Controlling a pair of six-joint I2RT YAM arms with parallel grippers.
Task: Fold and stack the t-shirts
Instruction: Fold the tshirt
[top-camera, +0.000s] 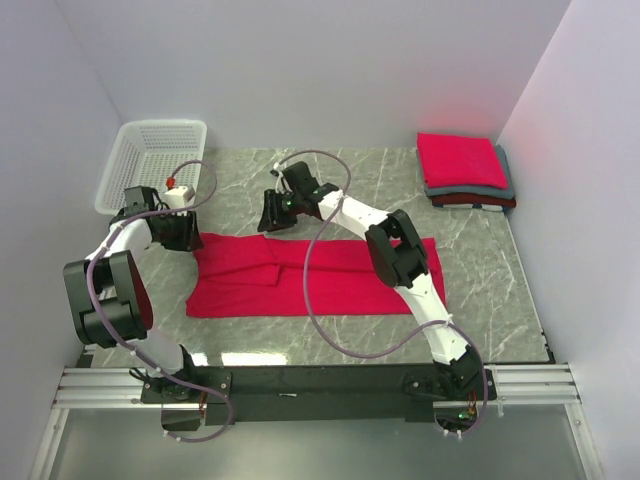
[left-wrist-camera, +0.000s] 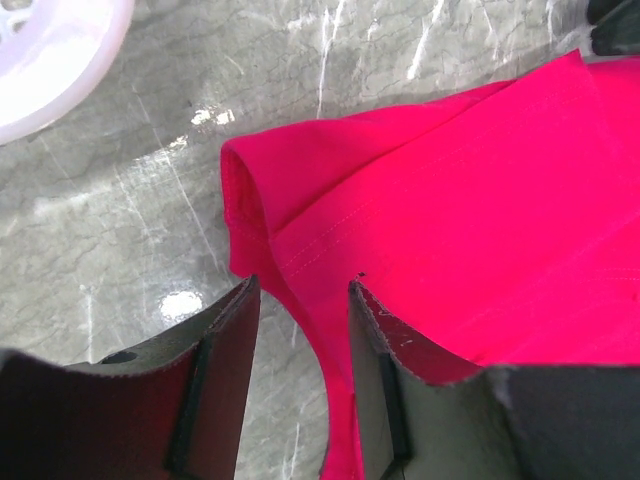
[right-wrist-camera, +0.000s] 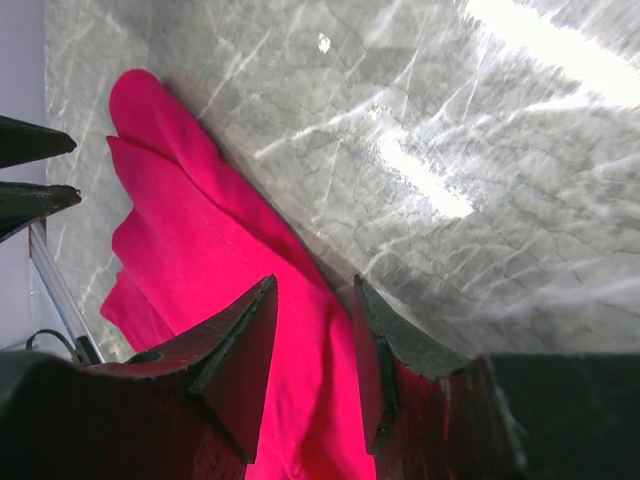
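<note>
**Currently: fold in hand on the flat shirt, both grippers poised at its far edge**

We see the desk (top-camera: 480, 300) carrying one crimson t-shirt (top-camera: 240, 285) spread across the middle as a long band. Its far-left corner is rumpled, with a doubled-over lip.

A white basket (top-camera: 150, 150) sits in the far-left corner, out of play.

The folded stack (top-camera: 462, 170) is in the far-right corner, well apart from the flat shirt: crimson on top, then grey, then dark red. We judge part of the batch done and this shirt only partly folded.

Left gripper (left-wrist-camera: 300, 290): over the far-left corner, jaws parted. One finger is above cloth and the other above bare desk, with the hem running through the gap. Nothing is pinched.

Right gripper (right-wrist-camera: 315, 285): at the far edge near the shirt's middle, jaws parted too. Cloth shows between them, unclamped.

Next move, as we read it:
- Both jaws clench on the far edge together.
- Lift just clear and carry the edge toward the near side.
- Keep the heights matched, or the band skews.
- The left side may grab the doubled lip rather than a clean edge.
</note>
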